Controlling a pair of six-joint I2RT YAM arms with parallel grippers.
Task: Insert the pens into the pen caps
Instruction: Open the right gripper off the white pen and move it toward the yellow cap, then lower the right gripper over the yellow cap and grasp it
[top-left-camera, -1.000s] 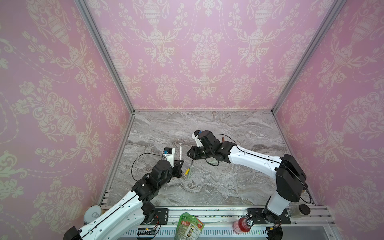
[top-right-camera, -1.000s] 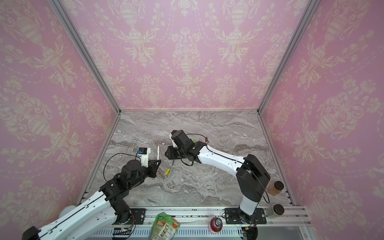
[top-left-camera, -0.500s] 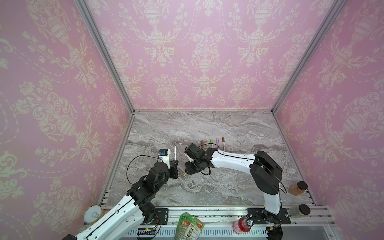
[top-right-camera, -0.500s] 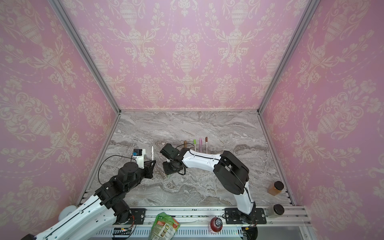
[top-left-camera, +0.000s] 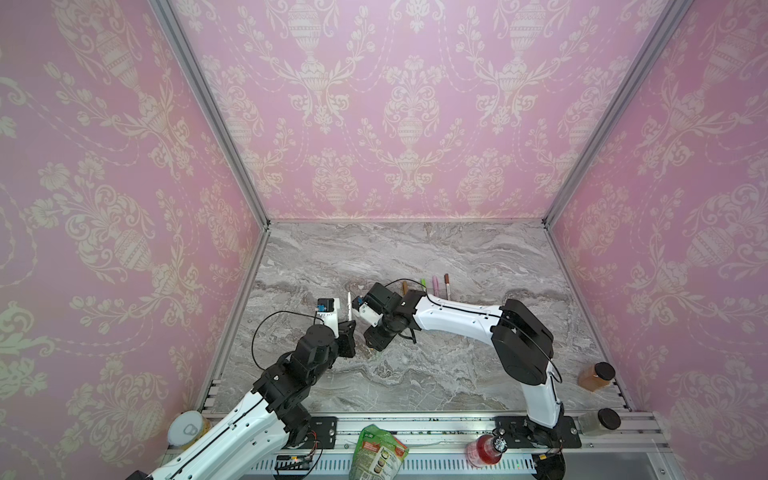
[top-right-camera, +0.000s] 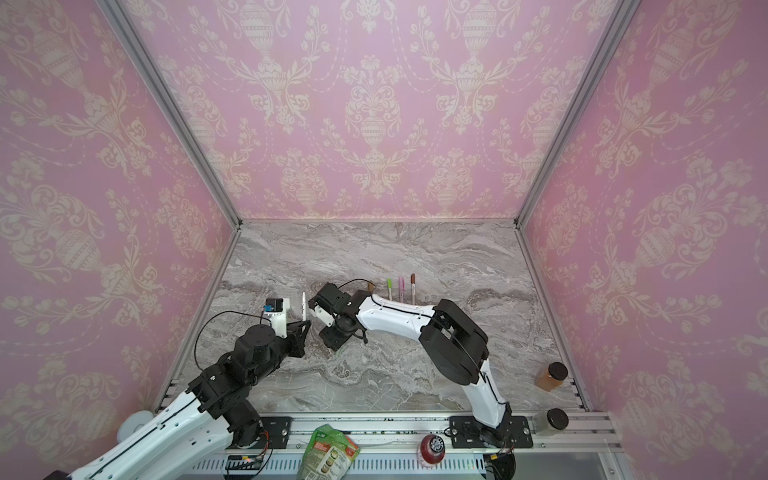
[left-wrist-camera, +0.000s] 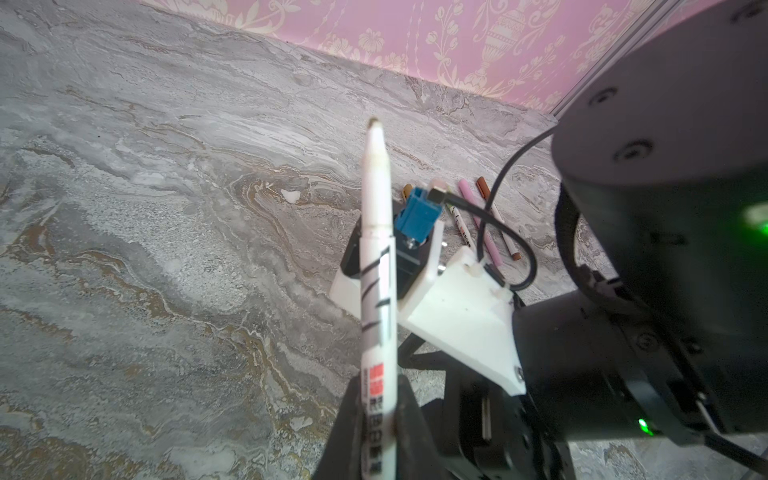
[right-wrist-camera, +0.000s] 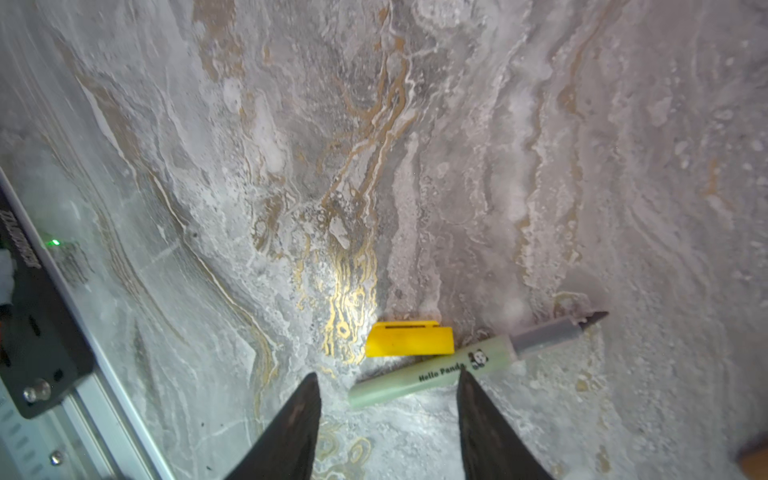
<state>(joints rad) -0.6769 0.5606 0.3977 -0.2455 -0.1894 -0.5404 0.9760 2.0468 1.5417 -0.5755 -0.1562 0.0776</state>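
Grey marble table (top-left-camera: 457, 257) fills the floor of the pink box. From above, the right arm (top-left-camera: 457, 316) covers the lower ends of the pens with caps on (top-left-camera: 435, 284), which stand in a row behind it. It also hides most of what lies under its own jaws. The right wrist view shows a pale green pen (right-wrist-camera: 432, 372) flat on the table, its dark tip bare. A yellow cap (right-wrist-camera: 409, 340) lies just beside it.

The right jaws are wide open over the pale green pen and hold nothing. One fingertip (right-wrist-camera: 469, 386) crosses the pen, but I cannot tell if it touches.

The left jaws are shut tight on a white pen (left-wrist-camera: 376, 270) that points up. The right arm reaches across and bends down to the table. The left arm (top-left-camera: 257, 415) stretches forward, close beside it.
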